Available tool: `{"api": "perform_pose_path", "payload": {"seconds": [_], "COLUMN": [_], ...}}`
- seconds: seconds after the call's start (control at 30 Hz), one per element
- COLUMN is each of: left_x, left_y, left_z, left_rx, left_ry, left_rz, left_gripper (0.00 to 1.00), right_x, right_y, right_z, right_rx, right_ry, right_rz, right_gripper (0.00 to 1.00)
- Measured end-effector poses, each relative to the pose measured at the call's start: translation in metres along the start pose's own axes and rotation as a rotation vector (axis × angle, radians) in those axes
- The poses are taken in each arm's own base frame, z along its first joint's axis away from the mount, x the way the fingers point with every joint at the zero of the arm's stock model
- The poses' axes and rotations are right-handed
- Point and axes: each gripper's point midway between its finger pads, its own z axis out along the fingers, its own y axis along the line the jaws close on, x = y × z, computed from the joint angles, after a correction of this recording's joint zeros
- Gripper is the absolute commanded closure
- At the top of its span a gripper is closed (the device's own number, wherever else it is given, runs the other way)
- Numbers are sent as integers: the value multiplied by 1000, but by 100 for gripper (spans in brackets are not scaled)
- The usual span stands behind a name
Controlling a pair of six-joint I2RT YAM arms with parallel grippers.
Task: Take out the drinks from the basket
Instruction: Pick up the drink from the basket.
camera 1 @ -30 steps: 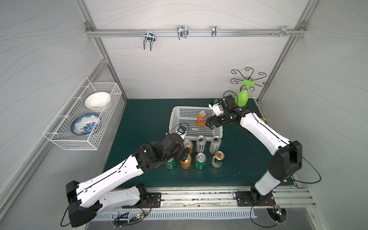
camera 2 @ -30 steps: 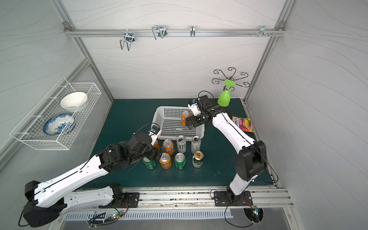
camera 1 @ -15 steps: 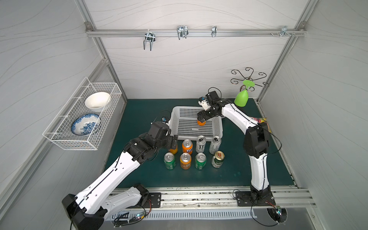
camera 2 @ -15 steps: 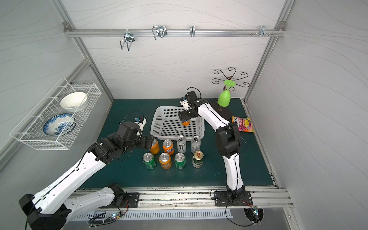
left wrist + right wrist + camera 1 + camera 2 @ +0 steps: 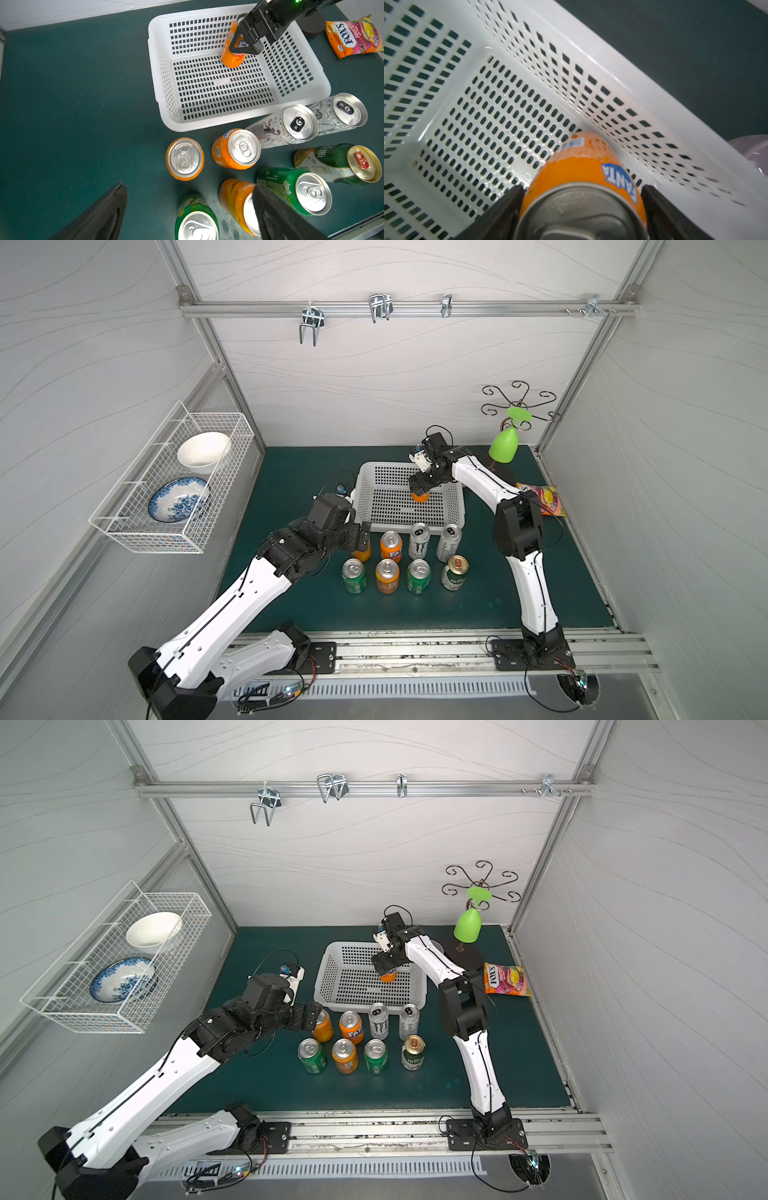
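Observation:
The white perforated basket (image 5: 365, 497) (image 5: 328, 986) (image 5: 158, 87) (image 5: 612, 68) holds one upright orange Fanta can (image 5: 420, 497) (image 5: 388, 976) (image 5: 230, 59) (image 5: 581, 164). My right gripper (image 5: 420, 487) (image 5: 386, 965) (image 5: 581, 188) reaches down over it, open, a finger close on either side of the can's top. In front of the basket, several drinks stand in two rows: orange cans (image 5: 391, 546), green cans (image 5: 354, 575), two white Monster cans (image 5: 419, 540) and a gold-topped can (image 5: 454, 572). My left gripper (image 5: 360, 536) (image 5: 312, 1016) (image 5: 190, 186) hovers open at the rows' left end, holding nothing.
A Fox's candy bag (image 5: 542, 499) (image 5: 353, 35) lies right of the basket. A green glass (image 5: 503, 448) hangs on a stand at the back right. A wire rack (image 5: 174, 485) with two bowls hangs on the left wall. My right arm's elbow rises right of the cans.
My right arm has folded its elbow in and lowered its gripper around the Fanta can in the basket, the jaws narrowing. My left arm has drawn back left from the cans.

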Motion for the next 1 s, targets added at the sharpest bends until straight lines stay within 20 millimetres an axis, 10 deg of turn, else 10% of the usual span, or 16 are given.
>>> {"api": "perform_pose_path", "payload": {"seconds": [0.23,0.63,1.0], "left_x": [1,1,3], "left_y": [-2,-2,-6], "left_z": [1,1,3], "left_rx": [10,14,34], "left_ry": [6,8,22], "left_rz": [0,-3,-2], "left_gripper": [2,2,2], "right_x": [-4,4,-11], "right_y": [-3,0,21], "right_z": [4,-12,-136], "right_rx": [11,20,24], "right_ry": [-5,39,-73], "right_rz": [-7,-35,-66], "right_gripper": [37,39,41]}}
